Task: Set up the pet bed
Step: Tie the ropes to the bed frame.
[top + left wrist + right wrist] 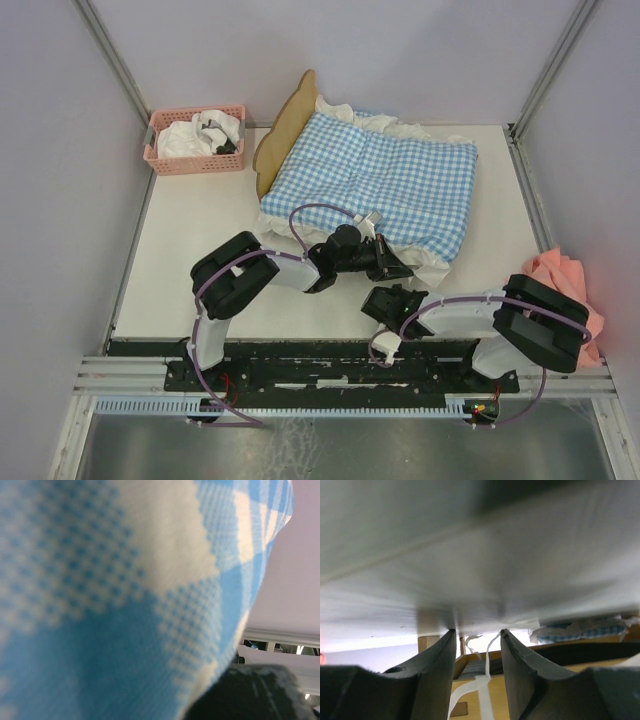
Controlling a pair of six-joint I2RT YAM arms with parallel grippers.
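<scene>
The pet bed (283,130) lies at the back of the table, its wavy wooden headboard to the left. Blue-white gingham bedding (380,185) covers it. My left gripper (398,264) is at the bedding's near white ruffle, shut on the fabric. The gingham bedding (100,605) fills the left wrist view, with one dark finger (250,695) low at the right. My right gripper (384,298) sits just in front of the bed, low. In the right wrist view it (477,630) stands open under the white underside (480,555), with a white ribbon tie (485,687) hanging loose between the fingers and the wooden rail (540,677) behind.
A pink basket (195,140) holding white cloths stands at the back left. A pink cloth (572,285) lies at the table's right edge beside my right arm. Bare white table (190,240) shows left of the bed.
</scene>
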